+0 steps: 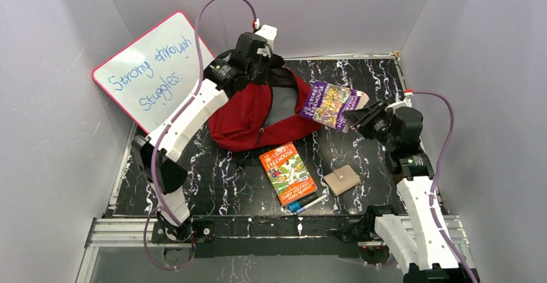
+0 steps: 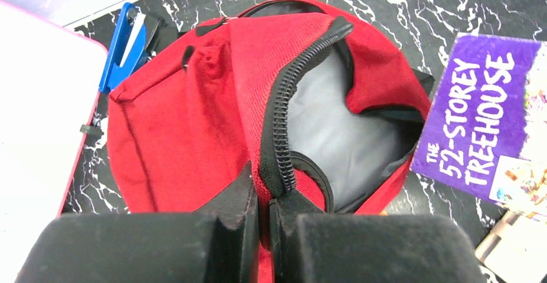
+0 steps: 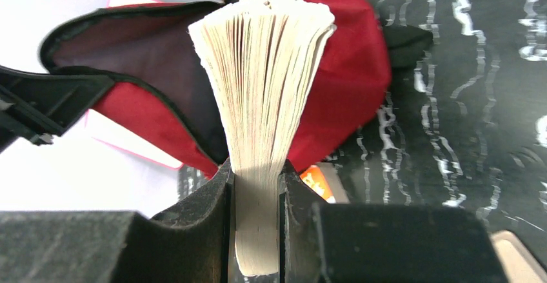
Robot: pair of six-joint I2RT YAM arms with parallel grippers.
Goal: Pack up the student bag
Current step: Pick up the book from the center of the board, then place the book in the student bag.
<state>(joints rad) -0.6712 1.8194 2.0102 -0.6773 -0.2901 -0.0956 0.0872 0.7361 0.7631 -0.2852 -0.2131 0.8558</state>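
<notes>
The dark-red student bag (image 1: 248, 118) lies at upper centre of the desk (image 1: 361, 77), grey lining showing. Its long axis runs left-right and its unzipped mouth faces right. The left claw (image 2: 264, 212) is clenched on its zipper edge. The right claw (image 3: 257, 180) grasps a purple book (image 1: 330, 104), "The 52-Storey Treehouse". The whiteboard (image 1: 151, 70) at upper left reads "Strong through Struggles."

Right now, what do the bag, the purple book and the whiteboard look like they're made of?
Bag: soft woven cloth, matte red, its weave visible; the zipper looks like black plastic coil.
Purple book: paper, with a printed cover and cream page edges fanned out.
Whiteboard: smooth white sheet, likely coated; pink rim, probably plastic.
</notes>
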